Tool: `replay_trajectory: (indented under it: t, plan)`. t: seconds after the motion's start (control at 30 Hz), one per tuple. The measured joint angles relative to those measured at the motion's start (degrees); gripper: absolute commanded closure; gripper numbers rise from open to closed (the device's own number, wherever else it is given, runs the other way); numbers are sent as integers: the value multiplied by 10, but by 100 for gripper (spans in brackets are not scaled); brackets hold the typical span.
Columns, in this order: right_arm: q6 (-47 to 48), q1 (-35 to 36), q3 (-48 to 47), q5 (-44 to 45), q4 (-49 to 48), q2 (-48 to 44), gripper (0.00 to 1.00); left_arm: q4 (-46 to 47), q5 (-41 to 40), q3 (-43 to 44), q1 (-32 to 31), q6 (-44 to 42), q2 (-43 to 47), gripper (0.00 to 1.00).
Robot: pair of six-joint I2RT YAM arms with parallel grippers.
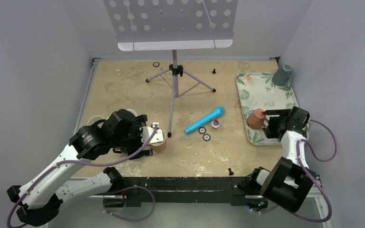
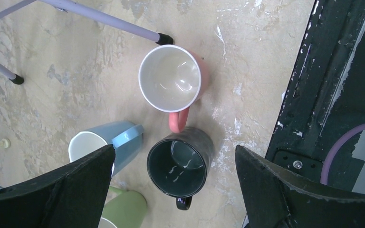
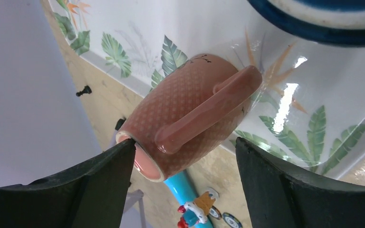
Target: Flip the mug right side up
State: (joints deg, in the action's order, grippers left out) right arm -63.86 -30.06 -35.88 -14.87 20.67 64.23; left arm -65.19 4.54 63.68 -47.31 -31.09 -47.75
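R end effector open, jaws either side of mug, which stands upside down at tray edge. L end effector open above black cup on bench.

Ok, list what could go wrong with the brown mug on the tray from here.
1. The brown mug stands upside down at the edge of the glossy tray, rim down on it; a nudge from the open right pincer could knock it off toward the blue microphone.
2. Its handle faces the pincer, so closing may catch the handle and twist the mug.
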Motion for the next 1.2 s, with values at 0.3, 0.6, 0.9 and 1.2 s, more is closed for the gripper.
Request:
replay_trajectory:
  t: [0.3, 0.6, 0.9, 1.2]
  plan:
    - [-41, 0, -17, 23, -51, 41, 21, 3, 0, -7, 0, 0, 10, 0]
    - [-39, -5, -38, 64, -54, -15, 16, 8, 0, -7, 0, -1, -8, 0]
    - [-58, -7, -33, 59, -80, 77, 18, 9, 0, -8, 0, -1, -8, 0]
    - [-68, -8, -27, 64, -125, 120, 87, 9, 0, -8, 0, -1, -10, 0]
